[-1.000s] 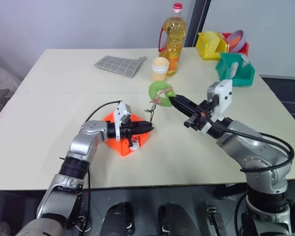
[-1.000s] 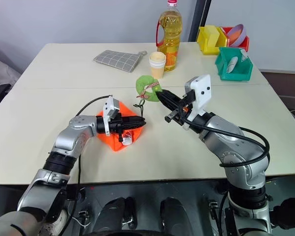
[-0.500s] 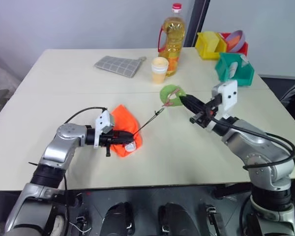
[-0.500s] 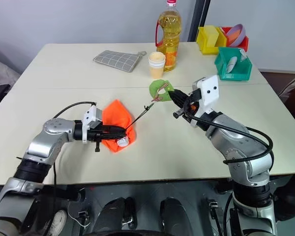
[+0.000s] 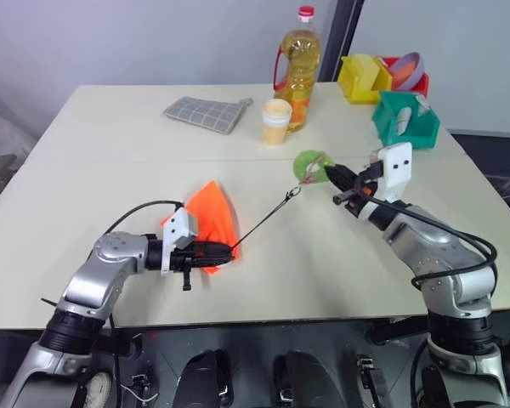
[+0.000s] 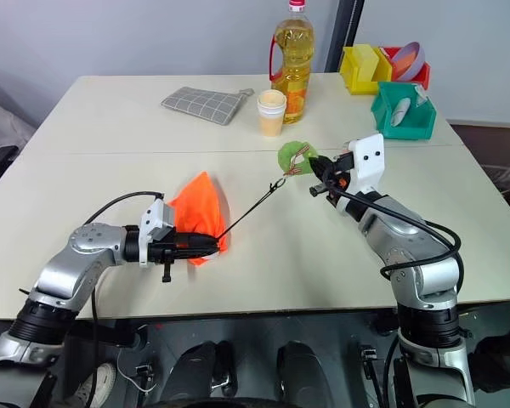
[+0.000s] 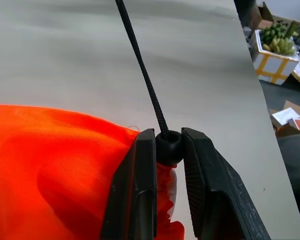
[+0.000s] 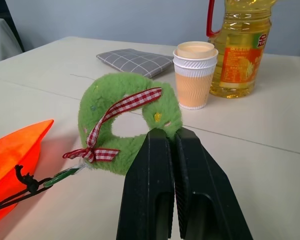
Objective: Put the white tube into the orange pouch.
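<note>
From the head camera I see my left gripper point(image 5: 223, 252) low over the worktop point(image 5: 102, 161), its jaws clamped at the gathered mouth of the orange pouch point(image 5: 209, 223), which stands up in a peak beside it. A black cord point(image 5: 263, 223) runs taut from there, up and across to a green ring point(image 5: 310, 165). My right gripper point(image 5: 333, 178) has that ring pinched, jaws clenched on its rim, raised above the worktop. I can make out a white tube-like thing in the green bin. Farther back stand a paper cup point(image 5: 276, 120), an oil bottle point(image 5: 298, 66), a grey cloth point(image 5: 207, 113) and green point(image 5: 405, 119), yellow point(image 5: 364, 77) and red bins point(image 5: 406, 71).

In the left wrist view, the two fingers point(image 7: 140, 190) squeeze a black bead point(image 7: 168, 147) on the cord, right at the bunched orange fabric.

In the right wrist view, the jaws are pressed together on the edge of the fuzzy green ring, which carries a red checked ribbon point(image 8: 115, 117). A small green clip point(image 8: 65, 175) joins it to the cord, and the pouch's tip shows beyond.
</note>
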